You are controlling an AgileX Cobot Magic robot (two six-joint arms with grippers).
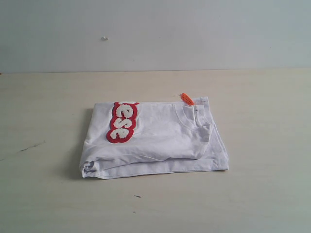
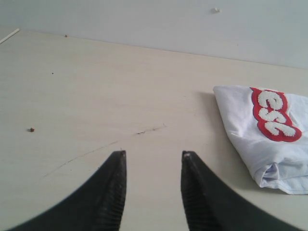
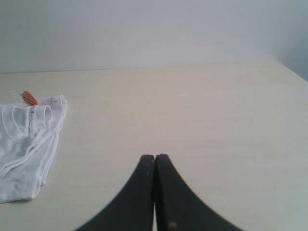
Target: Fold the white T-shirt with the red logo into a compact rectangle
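**Item 1: left gripper** (image 2: 153, 159). It is hovering over bare table (image 2: 96, 86) with its jaws standing apart and nothing between them. The white T-shirt (image 2: 255, 154) is lying ahead of it and off to one side, well apart, with its logo end turned toward this arm.

**Item 2: right gripper** (image 3: 155, 161). Its jaws are pressing together on nothing, and it too is hanging over bare tabletop. The shirt's collar end is showing off to one side, well apart, with the orange neck tag (image 3: 29, 98) poking out at the far corner.

**Item 3: the shirt, exterior view.**
- It is sitting mid-table as a stacked, roughly rectangular bundle, its long axis running side to side.
- The red logo (image 1: 121, 122) is running near-to-far across the top layer at the left end, showing only "ese".
- The ribbed collar (image 1: 192, 116) is facing up at the right end.
- The near edge is showing several slightly uneven layers.

**Item 4: relation.**
- Neither arm is appearing in the exterior view, so which is nearer cannot be told.
- The fold is looking essentially finished.
- Any tidying pinch would probably be coming in along the long axis, the left arm at the logo end and the right at the collar end.
- The right would be needing to open first.

**Item 5: surroundings.**
- A dark fleck (image 1: 137, 196), a thin scratch (image 2: 144, 131) and a brown crumb (image 2: 32, 129) are marking the tabletop.
- None of them is blocking either approach.
- Beyond the table, a pale wall (image 1: 194, 34) is carrying one small speck (image 1: 104, 38).
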